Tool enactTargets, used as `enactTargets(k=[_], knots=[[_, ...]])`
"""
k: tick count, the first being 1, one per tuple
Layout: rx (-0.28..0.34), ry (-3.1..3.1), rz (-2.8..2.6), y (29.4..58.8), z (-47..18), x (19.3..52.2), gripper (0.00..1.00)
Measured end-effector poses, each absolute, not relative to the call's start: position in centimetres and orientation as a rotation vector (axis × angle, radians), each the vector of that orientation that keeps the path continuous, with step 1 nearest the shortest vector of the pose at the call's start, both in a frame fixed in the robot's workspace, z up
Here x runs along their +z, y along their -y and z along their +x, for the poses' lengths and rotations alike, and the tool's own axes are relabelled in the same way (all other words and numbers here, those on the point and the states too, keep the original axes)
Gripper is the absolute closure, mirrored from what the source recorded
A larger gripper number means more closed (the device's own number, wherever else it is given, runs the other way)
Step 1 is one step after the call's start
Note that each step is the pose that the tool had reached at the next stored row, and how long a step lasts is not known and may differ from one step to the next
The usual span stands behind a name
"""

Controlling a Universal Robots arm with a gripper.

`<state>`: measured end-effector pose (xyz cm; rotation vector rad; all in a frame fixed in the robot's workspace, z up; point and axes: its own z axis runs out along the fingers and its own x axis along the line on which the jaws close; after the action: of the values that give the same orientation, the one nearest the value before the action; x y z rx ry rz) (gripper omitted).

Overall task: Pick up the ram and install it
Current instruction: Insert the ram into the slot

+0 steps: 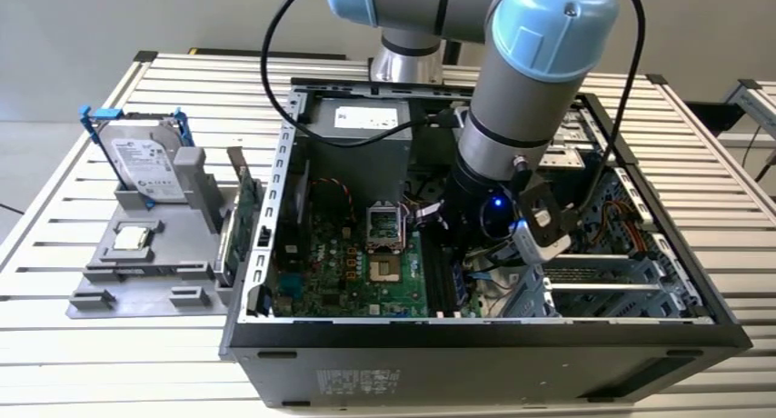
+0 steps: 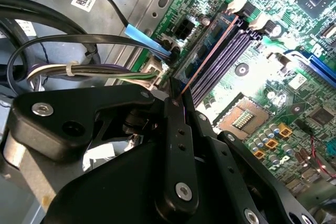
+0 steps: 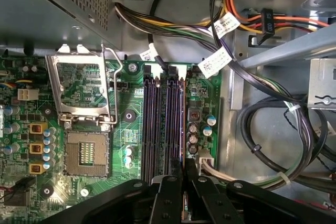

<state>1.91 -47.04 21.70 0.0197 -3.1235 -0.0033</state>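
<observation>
In the second wrist view the ram shows edge-on as a thin coppery strip. It runs out from between my black fingers over the purple memory slots of the green motherboard. My gripper is shut on the ram's near end. In the first wrist view the gripper sits at the near end of the memory slots, in line with the slot nearest the case wall. In the exterior view the arm reaches down into the open computer case.
Bundled cables crowd the case wall beside the slots. The open processor socket lies on the other side of them. On the table at the exterior view's left stand a hard drive in a blue frame and a green expansion card.
</observation>
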Motion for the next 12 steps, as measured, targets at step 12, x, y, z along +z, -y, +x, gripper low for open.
enactTargets(k=[12], knots=[[-0.001, 3.124, -0.027, 47.04, 1.64, 21.69, 1.00]])
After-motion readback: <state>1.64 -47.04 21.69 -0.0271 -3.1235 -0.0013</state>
